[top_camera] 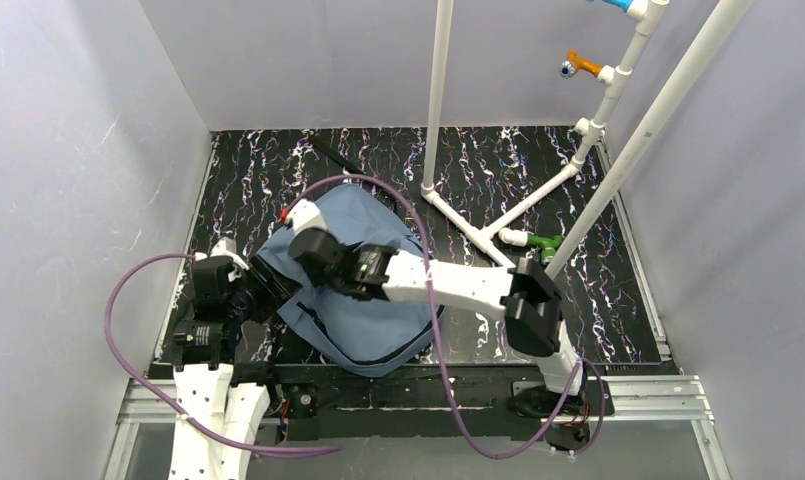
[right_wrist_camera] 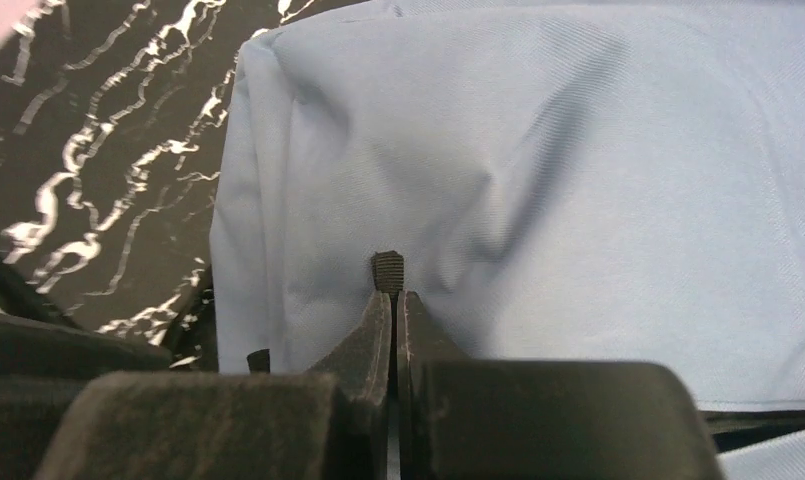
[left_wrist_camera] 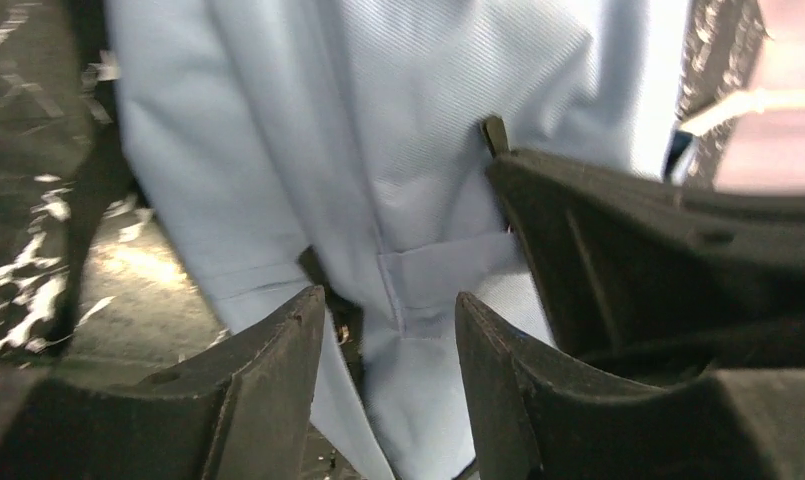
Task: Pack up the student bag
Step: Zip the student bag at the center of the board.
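The student bag, a slate-blue fabric backpack with black trim, lies flat on the black marbled table in front of both arms. My right gripper reaches left across it. In the right wrist view that gripper is shut on a small black ribbed zipper tab against the bag's cloth. My left gripper is at the bag's left edge. Its jaws stand apart with a fold of the blue fabric between them, not pinched.
A white pipe frame stands on the table behind and right of the bag, with a green piece at its foot. Purple cables loop over the bag and both arms. Grey walls close in the left, back and right.
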`<state>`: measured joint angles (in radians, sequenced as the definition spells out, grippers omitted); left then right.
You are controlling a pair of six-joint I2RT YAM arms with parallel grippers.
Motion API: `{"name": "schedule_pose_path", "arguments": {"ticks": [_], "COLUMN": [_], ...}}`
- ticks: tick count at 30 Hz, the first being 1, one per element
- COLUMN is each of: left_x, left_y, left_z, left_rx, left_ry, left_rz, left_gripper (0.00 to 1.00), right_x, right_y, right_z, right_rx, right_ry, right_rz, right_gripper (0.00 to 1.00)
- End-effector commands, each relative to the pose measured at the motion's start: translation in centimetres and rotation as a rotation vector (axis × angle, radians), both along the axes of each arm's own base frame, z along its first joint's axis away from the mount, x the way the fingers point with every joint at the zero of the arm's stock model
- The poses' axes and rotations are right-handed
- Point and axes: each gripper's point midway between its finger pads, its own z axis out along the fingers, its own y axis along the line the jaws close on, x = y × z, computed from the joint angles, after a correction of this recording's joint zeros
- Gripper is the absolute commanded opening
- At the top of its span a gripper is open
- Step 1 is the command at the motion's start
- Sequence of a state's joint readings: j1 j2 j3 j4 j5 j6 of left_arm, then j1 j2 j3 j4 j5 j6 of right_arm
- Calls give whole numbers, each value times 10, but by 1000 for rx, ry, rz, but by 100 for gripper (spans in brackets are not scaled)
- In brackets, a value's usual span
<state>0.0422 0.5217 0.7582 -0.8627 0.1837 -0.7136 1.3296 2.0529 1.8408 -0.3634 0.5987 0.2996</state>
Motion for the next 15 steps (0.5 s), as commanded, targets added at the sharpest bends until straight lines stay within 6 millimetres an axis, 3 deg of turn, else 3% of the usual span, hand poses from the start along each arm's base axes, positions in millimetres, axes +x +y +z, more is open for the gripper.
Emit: {"name": "schedule_pose_path", "arguments": {"ticks": [1,4,8,15], "left_x": [8,12,17,26], "left_y": [-48,-67,-73,-60], "left_z": [21,33,28,-3], "left_rx": [-133,-192,-193,-165], "left_ry": [-165,-263,-283,-122], "left_rz": [-313,-453,-533,-439], "left_gripper": [53,60,62,49], "right_x": [19,17,13,19], "right_y": [-13,-12,-10,-17], "right_z": [40,44,45,61], "right_rx": [254,281,308,377], "right_ry": [231,285,322,291], "right_rz": [-8,20,38,-5], "right_gripper": [1,1,1,1]}}
